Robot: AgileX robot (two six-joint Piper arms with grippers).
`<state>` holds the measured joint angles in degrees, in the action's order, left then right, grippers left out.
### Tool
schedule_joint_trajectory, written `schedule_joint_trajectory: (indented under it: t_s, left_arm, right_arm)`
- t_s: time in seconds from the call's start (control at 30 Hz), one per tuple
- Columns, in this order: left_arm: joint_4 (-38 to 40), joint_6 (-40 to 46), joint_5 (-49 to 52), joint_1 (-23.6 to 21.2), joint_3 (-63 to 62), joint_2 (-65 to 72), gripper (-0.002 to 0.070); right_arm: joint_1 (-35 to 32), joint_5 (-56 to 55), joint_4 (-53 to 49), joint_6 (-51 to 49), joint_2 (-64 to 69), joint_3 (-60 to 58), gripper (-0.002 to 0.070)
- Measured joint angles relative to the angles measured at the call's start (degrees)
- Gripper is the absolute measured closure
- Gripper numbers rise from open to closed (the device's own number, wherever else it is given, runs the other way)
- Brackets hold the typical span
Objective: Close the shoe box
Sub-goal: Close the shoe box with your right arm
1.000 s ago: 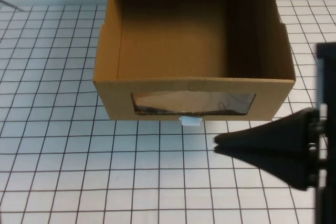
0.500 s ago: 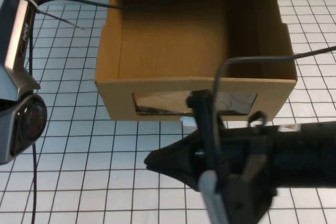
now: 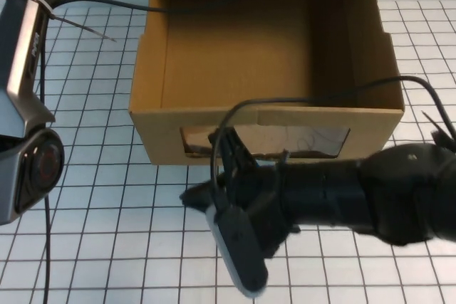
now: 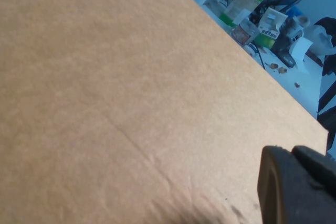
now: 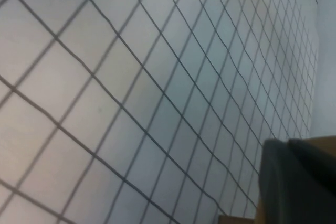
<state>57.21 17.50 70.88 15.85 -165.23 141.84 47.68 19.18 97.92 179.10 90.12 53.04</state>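
The right tool [image 3: 187, 196] lies low over the gridded worktop [image 3: 85, 247], just in front of the shoe box [image 3: 263, 62], its black tip pointing toward the robot's left; whether its fingers are parted cannot be told. The brown cardboard box sits open-topped at the far centre, clear window facing the robot. The left tool [image 4: 294, 184] sits close against a plain cardboard face; its opening cannot be told either.
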Motion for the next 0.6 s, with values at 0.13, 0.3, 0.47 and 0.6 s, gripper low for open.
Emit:
schedule_joint_trajectory:
  t_s: [0.13,0.3,0.47,0.6]
  left_arm:
    - [0.0,0.0,0.0,0.0,0.0,0.0,0.0677]
    - [0.14,-0.07,0.0,0.0,0.0,0.0,0.0677]
    - [0.37,-0.13,0.0,0.0,0.0,0.0,0.0677]
    - [0.85,-0.13,-0.22,0.0,0.0,0.0,0.0677]
  right_arm:
    - [-2.8,1.16,0.16,0.26,4.0,5.21,0.0691]
    - [-5.94,4.28,0.16,1.03,8.21,10.61,0.0691]
    - [-8.32,6.38,0.16,2.01,12.01,15.02,0.0691]
    - [-11.35,3.58,0.16,1.49,17.02,18.14,0.0691]
